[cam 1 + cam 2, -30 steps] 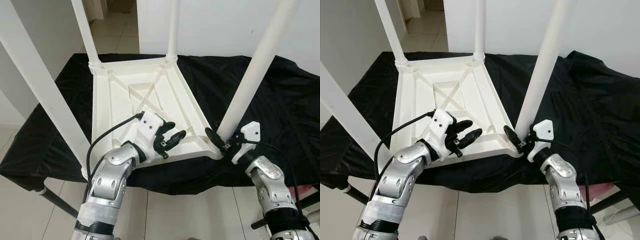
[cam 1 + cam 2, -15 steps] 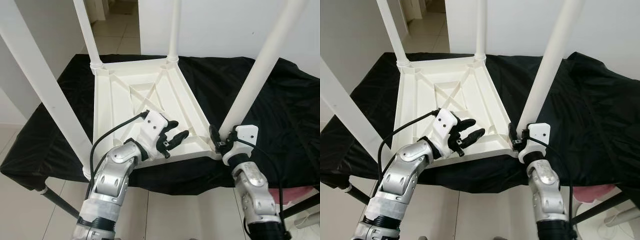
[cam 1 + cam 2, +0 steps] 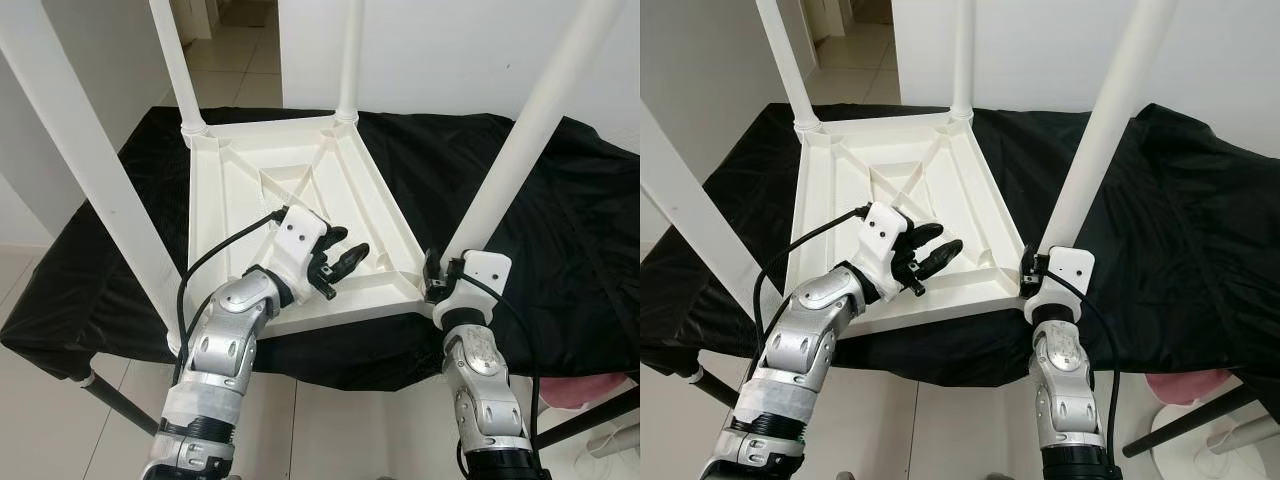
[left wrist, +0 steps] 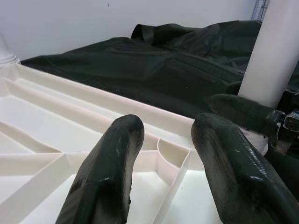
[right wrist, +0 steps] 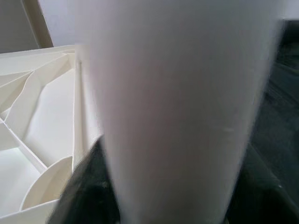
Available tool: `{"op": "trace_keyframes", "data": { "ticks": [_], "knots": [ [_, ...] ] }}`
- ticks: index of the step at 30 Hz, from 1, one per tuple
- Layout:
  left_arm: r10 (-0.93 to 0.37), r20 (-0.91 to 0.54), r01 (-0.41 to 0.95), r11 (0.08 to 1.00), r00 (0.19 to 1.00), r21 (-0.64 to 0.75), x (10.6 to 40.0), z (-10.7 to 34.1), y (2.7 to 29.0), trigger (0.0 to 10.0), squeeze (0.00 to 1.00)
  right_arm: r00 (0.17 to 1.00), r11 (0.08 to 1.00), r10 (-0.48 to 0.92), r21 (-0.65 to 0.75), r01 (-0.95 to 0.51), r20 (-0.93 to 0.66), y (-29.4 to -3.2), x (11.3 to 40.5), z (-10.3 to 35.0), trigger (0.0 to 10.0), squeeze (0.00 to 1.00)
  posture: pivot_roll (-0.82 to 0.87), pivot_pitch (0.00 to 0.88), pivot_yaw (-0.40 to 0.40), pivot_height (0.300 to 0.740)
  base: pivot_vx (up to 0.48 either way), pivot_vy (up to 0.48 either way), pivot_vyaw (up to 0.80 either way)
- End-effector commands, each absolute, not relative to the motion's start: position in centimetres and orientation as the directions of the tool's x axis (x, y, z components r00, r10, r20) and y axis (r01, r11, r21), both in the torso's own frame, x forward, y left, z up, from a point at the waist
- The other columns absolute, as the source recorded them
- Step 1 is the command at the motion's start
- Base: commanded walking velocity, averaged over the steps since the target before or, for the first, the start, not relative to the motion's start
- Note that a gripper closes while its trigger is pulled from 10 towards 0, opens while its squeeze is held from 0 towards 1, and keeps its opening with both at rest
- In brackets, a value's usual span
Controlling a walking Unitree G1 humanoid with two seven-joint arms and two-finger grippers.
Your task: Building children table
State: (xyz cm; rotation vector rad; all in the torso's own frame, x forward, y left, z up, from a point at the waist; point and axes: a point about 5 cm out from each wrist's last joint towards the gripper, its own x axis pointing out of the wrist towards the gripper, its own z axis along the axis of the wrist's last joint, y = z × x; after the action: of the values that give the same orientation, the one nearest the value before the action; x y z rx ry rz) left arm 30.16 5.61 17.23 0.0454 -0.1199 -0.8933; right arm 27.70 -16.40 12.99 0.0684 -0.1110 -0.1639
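Since the earlier frame, the right gripper (image 3: pixel 1032 272) has turned, clasping the smooth round near-right leg (image 3: pixel 512 150) at its socket. Left gripper (image 3: pixel 338 262) hovers parted over the ribbed, upturned white plastic tabletop (image 3: pixel 250 210) on black cloth (image 3: pixel 560 230); leg tops are cut off.

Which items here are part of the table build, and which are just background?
Part of the job:
- upside-down white tabletop
- near-right leg, with the right gripper at its base
- three other white legs
- left gripper, open, over the tabletop's ribs

Just there:
- black cloth covering the work table
- tiled floor
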Motion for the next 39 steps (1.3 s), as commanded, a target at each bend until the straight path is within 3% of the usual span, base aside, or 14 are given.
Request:
{"op": "trace_keyframes", "data": {
  "ticks": [1, 5, 6, 7, 8, 10, 14, 29, 30, 31, 32, 33, 34, 39],
  "knots": [
    [-0.633, 0.098, 0.627, 0.774, 0.768, 0.082, 31.0, 17.2, 6.3, 10.0, 0.0, 0.983, 0.982, -0.168, 0.099, 0.16, 0.078, -16.4, 27.4, 12.6, 10.0, 1.0, -0.08, 0.0, 0.011, 0.74, 0.0, 0.0, 0.0],
    [-0.631, 0.117, 0.621, 0.776, 0.767, 0.113, 30.9, 17.4, 6.5, 10.0, 0.0, 0.986, 0.985, -0.129, 0.131, 0.115, 0.104, -16.9, 26.9, 12.8, 10.0, 1.0, -0.08, 0.0, 0.009, 0.74, 0.0, 0.0, 0.0],
    [-0.636, 0.124, 0.625, 0.772, 0.762, 0.119, 30.8, 17.4, 6.4, 10.0, 0.0, 0.987, 0.987, -0.107, 0.13, 0.092, 0.118, -17.4, 26.7, 12.9, 10.0, 0.68, -0.08, 0.0, 0.008, 0.74, 0.0, 0.0, 0.0],
    [-0.636, 0.124, 0.625, 0.772, 0.762, 0.119, 30.8, 17.4, 6.4, 10.0, 0.0, 0.987, 0.987, -0.107, 0.13, 0.092, 0.118, -17.4, 26.7, 12.9, 10.0, 0.68, -0.08, 0.0, 0.008, 0.74, 0.0, 0.0, 0.0],
    [-0.641, 0.118, 0.63, 0.767, 0.758, 0.12, 30.7, 17.3, 6.4, 10.0, 0.0, 0.988, 0.992, -0.072, 0.112, 0.057, 0.136, -18.0, 26.5, 13.0, 10.0, 0.0, -0.08, 0.0, 0.008, 0.74, 0.0, 0.0, 0.0],
    [-0.645, 0.112, 0.635, 0.764, 0.756, 0.118, 30.7, 17.2, 6.4, 10.0, 0.0, 0.988, 0.995, -0.049, 0.097, 0.035, 0.146, -18.3, 26.4, 13.0, 10.0, 0.0, -0.08, 0.0, 0.009, 0.74, 0.0, 0.0, 0.0],
    [-0.704, 0.094, 0.701, 0.71, 0.704, 0.069, 30.3, 16.9, 5.9, 10.0, 0.0, 0.965, 0.979, 0.203, -0.023, -0.202, 0.164, -18.4, 26.6, 13.6, 10.0, 0.0, -0.09, 0.0, 0.013, 0.74, 0.0, 0.0, 0.0],
    [-0.809, 0.107, 0.808, 0.586, 0.579, 0.062, 29.3, 16.9, 5.1, 10.0, 0.0, 0.876, 0.881, 0.472, -0.097, -0.463, 0.104, -19.5, 28.2, 15.0, 10.0, 0.0, -0.08, 0.0, 0.016, 0.74, 0.0, 0.0, 0.0],
    [-0.805, 0.108, 0.804, 0.592, 0.584, 0.063, 29.3, 16.9, 5.1, 10.0, 0.0, 0.861, 0.863, 0.502, -0.105, -0.494, 0.079, -19.9, 28.6, 14.8, 8.9, 0.0, -0.07, 0.0, 0.015, 0.74, 0.0, 0.0, 0.0],
    [-0.805, 0.108, 0.804, 0.592, 0.584, 0.063, 29.3, 16.9, 5.1, 10.0, 0.0, 0.861, 0.863, 0.502, -0.105, -0.494, 0.079, -19.9, 28.6, 14.8, 8.9, 0.0, -0.07, 0.0, 0.015, 0.74, 0.0, 0.0, 0.0],
    [-0.803, 0.11, 0.802, 0.594, 0.586, 0.06, 29.4, 17.0, 5.0, 10.0, 0.0, 0.846, 0.845, 0.531, -0.114, -0.523, 0.053, -20.2, 28.9, 14.7, 1.5, 0.0, -0.07, 0.0, 0.015, 0.74, 0.0, 0.0, 0.0],
    [-0.801, 0.112, 0.801, 0.597, 0.588, 0.058, 29.4, 17.0, 5.0, 10.0, 0.0, 0.837, 0.834, 0.546, -0.12, -0.539, 0.037, -20.4, 29.0, 14.7, 1.5, 0.0, -0.07, 0.0, 0.015, 0.74, 0.0, 0.0, 0.0],
    [-0.8, 0.113, 0.8, 0.597, 0.589, 0.057, 29.5, 17.1, 4.9, 10.0, 0.0, 0.829, 0.825, 0.558, -0.119, -0.552, 0.03, -20.4, 29.2, 14.6, 0.0, 0.0, -0.07, 0.0, 0.014, 0.74, 0.0, 0.0, 0.0],
    [-0.802, 0.113, 0.802, 0.594, 0.586, 0.062, 29.5, 17.2, 4.9, 10.0, 0.0, 0.824, 0.82, 0.566, -0.118, -0.56, 0.024, -20.5, 29.4, 14.4, 0.0, 0.0, -0.07, 0.0, 0.013, 0.74, 0.0, 0.0, 0.0]
  ]
}}
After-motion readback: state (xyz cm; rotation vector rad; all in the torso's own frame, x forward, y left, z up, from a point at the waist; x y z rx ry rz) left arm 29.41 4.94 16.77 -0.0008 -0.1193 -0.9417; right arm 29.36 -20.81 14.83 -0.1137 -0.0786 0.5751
